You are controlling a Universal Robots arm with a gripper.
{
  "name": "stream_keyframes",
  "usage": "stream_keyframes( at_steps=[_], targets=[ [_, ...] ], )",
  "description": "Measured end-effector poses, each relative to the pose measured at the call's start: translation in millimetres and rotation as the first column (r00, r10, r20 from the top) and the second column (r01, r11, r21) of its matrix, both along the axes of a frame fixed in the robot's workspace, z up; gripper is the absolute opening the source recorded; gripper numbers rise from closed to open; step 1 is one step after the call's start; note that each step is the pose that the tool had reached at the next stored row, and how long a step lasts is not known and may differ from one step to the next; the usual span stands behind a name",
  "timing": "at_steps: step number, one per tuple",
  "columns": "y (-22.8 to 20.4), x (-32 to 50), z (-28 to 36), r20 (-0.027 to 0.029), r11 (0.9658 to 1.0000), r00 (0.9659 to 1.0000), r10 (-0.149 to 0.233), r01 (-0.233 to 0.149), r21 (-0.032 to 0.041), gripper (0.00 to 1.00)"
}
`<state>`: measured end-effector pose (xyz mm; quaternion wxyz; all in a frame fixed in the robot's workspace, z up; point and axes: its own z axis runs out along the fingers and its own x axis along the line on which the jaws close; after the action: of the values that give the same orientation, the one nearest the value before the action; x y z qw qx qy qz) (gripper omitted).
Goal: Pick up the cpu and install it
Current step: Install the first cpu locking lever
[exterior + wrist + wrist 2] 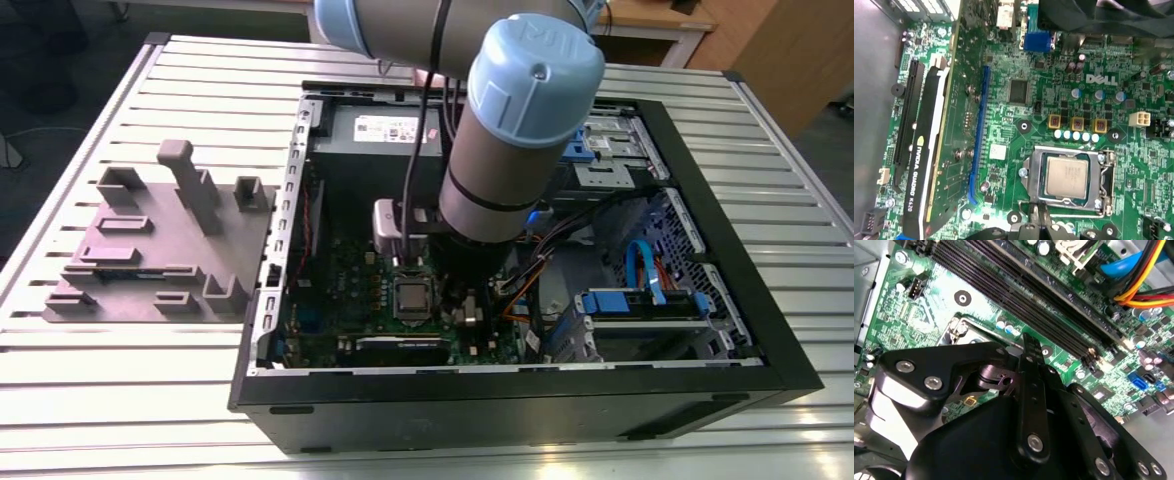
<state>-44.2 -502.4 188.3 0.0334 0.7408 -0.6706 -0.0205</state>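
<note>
While the arm (pixel 514 150) reaches down into the one open computer case (pixel 747 330) on the slatted desk (pixel 120 380), the single cpu (pixel 1066 177) lies flat inside its socket frame (pixel 1105 176) on the green motherboard (pixel 1004 105). The tool (pixel 1037 217) is narrow, its tips drawn together with nothing between them, just beside the socket's edge and apart from the chip.

The first wrist view gives the counts: one cpu, three yellow square parts (pixel 1076 122) in a row, five pale capacitors (pixel 1076 135) beneath them, one blue slot (pixel 979 135) and one black graphics card (pixel 926 160). White lettering is printed on the board and the card.

The second wrist view adds four long black memory slots (pixel 1019 295) and a yellow-orange cable bundle (pixel 1146 290). The exterior view adds one grey fixture tray (pixel 160 250) on the desk, at that view's left of the case.
</note>
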Motion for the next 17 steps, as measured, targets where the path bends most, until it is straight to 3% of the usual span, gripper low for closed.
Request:
stream_keyframes(
  at_steps=[5, 8, 17],
  targets=[
    [0.0, 0.1, -0.4, -0.0001, 1.0, 1.0, 0.004, -0.004, -0.0004, 0.11],
    [0.1, 0.1, 2.3, 0.0005, 1.0, 1.0, 0.004, -0.004, 0.0029, 0.11],
    [0.0, 0.1, 31.8, -0.0001, 1.0, 1.0, 0.007, -0.007, 0.0017, 0.11]
  ],
)
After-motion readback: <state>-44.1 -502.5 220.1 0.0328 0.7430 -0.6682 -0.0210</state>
